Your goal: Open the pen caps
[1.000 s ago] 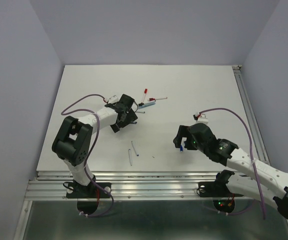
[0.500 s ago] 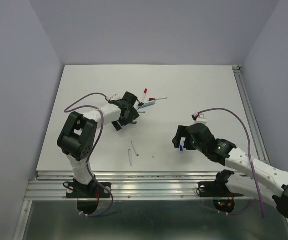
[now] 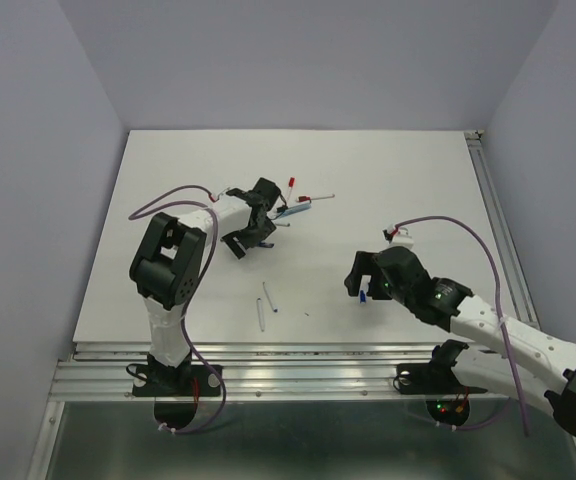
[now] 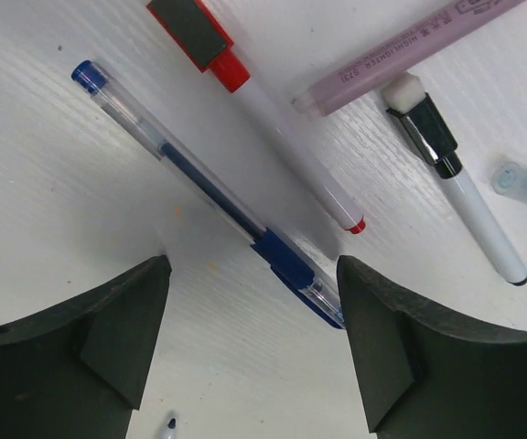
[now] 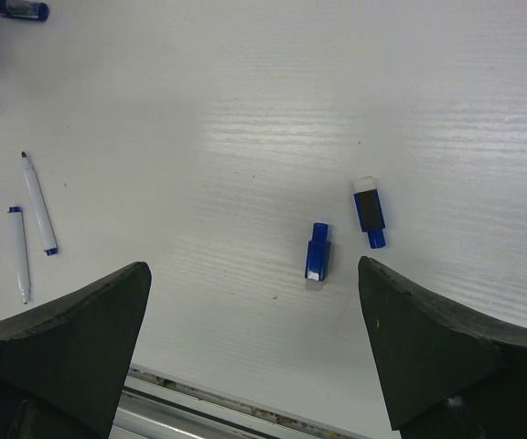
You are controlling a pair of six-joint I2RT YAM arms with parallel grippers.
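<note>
Pen caps (image 5: 317, 252) lie on the surface (image 5: 245, 110) below the wide-apart right claw (image 5: 252, 274); left claw (image 4: 252, 265), also apart, straddles a blue pen (image 4: 199, 183).

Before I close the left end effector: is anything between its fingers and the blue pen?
Nothing visible. The blue pen lies between the fingers of the open left end effector; the red-capped marker lies beside it, just beyond their tips.

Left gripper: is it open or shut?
Open: the left gripper has its fingers wide apart, a blue pen showing between them.
</note>
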